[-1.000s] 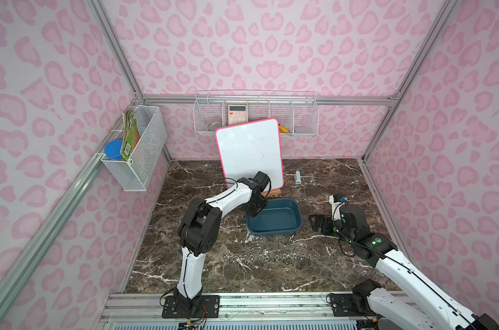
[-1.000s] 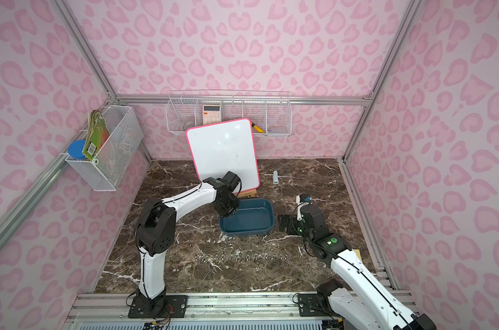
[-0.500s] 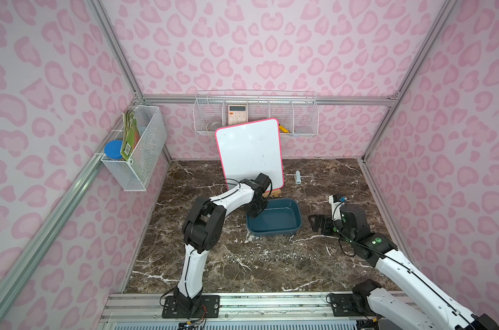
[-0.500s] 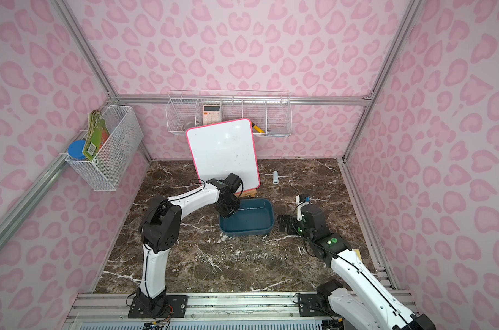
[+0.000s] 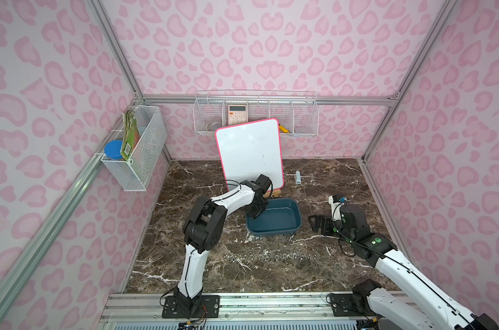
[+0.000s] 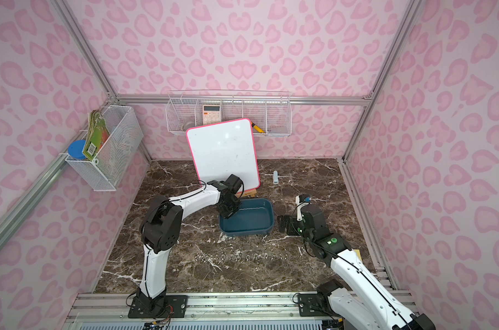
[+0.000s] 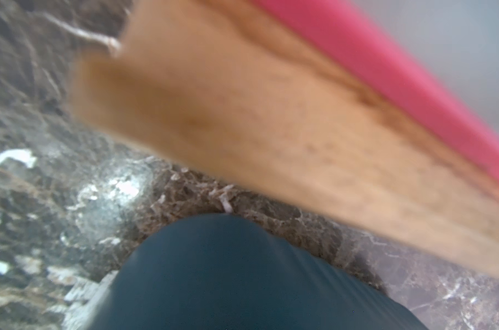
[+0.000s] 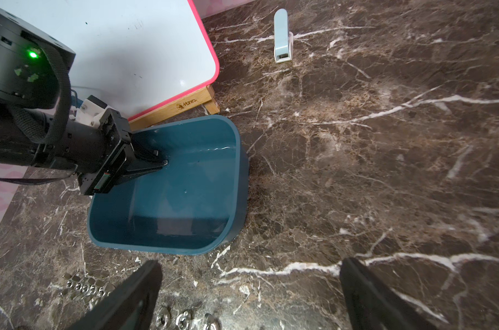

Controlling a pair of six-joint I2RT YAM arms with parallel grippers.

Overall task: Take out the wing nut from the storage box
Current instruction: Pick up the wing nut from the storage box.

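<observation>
**Left gripper [image 8: 163, 164] drawn shut inside the storage box [image 8: 241, 183]**

Since a second ago its two fingers have been brought together, and the left elbow is seen shifted slightly. Nothing else appears to have moved. The tips are lowered into the box near its rear left corner. Whether the wing nut is pinched there cannot be told: only a small pale speck [image 8: 165, 162] is made out at the tips.

One storage box is set on the marble table [image 5: 328, 183], just before the wooden stand [image 8: 171, 113] of the one whiteboard [image 5: 248, 154]. The right gripper [image 8: 251, 264] is held with its two fingers wide apart, near the box's right side.

About a dozen small nuts [image 5: 266, 257] are laid in one row nearer the arm bases. One pale-blue object [image 5: 298, 177] is stood further back. Two wire baskets [image 5: 139, 154] are hung on the walls.
</observation>
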